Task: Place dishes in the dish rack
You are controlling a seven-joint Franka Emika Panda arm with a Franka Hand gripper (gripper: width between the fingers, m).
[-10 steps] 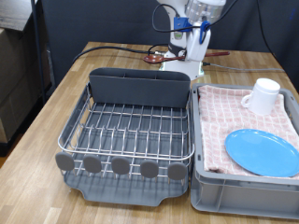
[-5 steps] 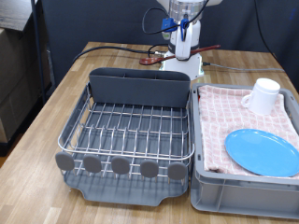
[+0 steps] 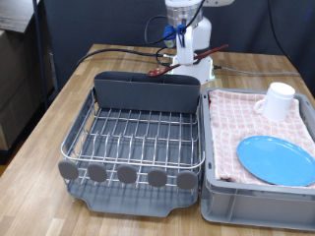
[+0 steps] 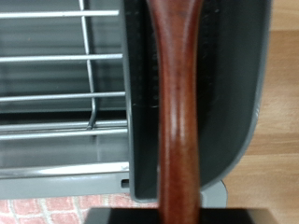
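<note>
Shift since earlier frames: pincer [image 3: 184, 51] is being carried toward the exterior view's left and slightly downward, from beside the crate's far corner to a spot above the caddy's far wall.
Pincer state: fingers are being kept clamped on the wooden spoon [image 4: 177, 112]; in the wrist view the handle is running straight out between them.
Spoon axis: long axis is lying across the fingers, nearly level above the dark grey caddy [image 4: 234, 103]; in the exterior view the reddish-brown spoon [image 3: 163, 68] is being seen across the hand.
Key relation: caddy opening is lying directly under the spoon.
Dish rack [image 3: 138, 138]: wire bed is being seen without dishes.
Plate [image 3: 276, 159]: is lying flat on the checked cloth in the crate [image 3: 258, 203].
Mug [image 3: 279, 100]: is standing on the same cloth, beyond the plate.
Tabletop [image 3: 59, 108]: is carrying rack and crate side by side.
</note>
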